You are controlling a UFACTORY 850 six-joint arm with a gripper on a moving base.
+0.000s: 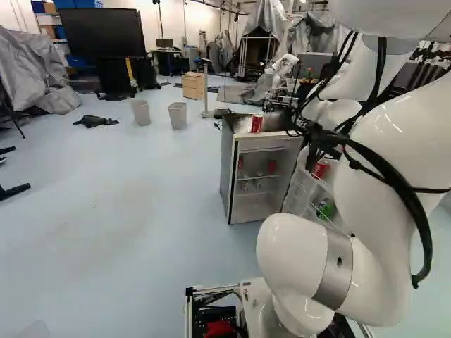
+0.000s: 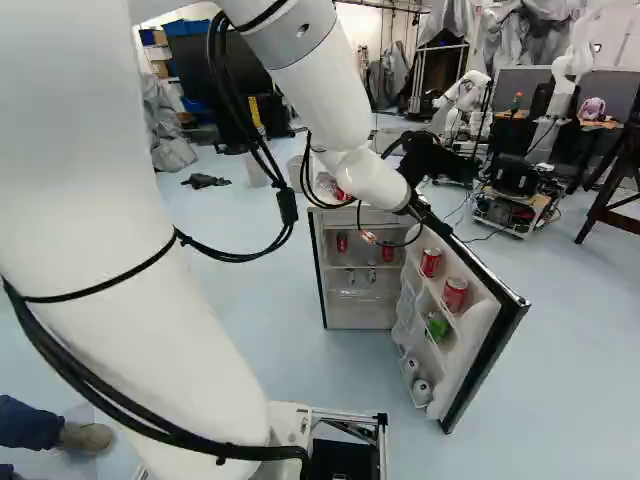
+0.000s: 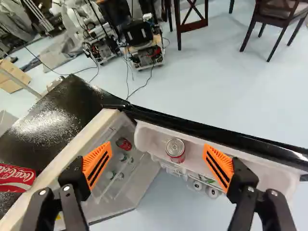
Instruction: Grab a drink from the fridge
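Observation:
In the right base view the gripper (image 2: 418,206) is partly hidden at the arm's end, by the small fridge (image 2: 362,313). In the wrist view the gripper (image 3: 158,160) stands wide open, nothing gripped. Ahead, between its fingers' lines, a red can (image 3: 175,150) stands upright in the swung-out door's top shelf (image 3: 150,138). The right base view shows two red cans (image 2: 430,262) (image 2: 455,293) in the door, with a green can (image 2: 437,325) lower down. More red cans (image 3: 123,144) (image 1: 272,166) are inside the fridge. Another red can (image 1: 257,123) is on the fridge top.
The open door's black edge (image 2: 485,370) juts toward the base. Two grey bins (image 1: 177,115) stand beyond the fridge, left of it. Another robot (image 2: 463,100) and a wheeled cart (image 2: 515,205) are farther back. A person's shoe (image 2: 85,437) shows near the base.

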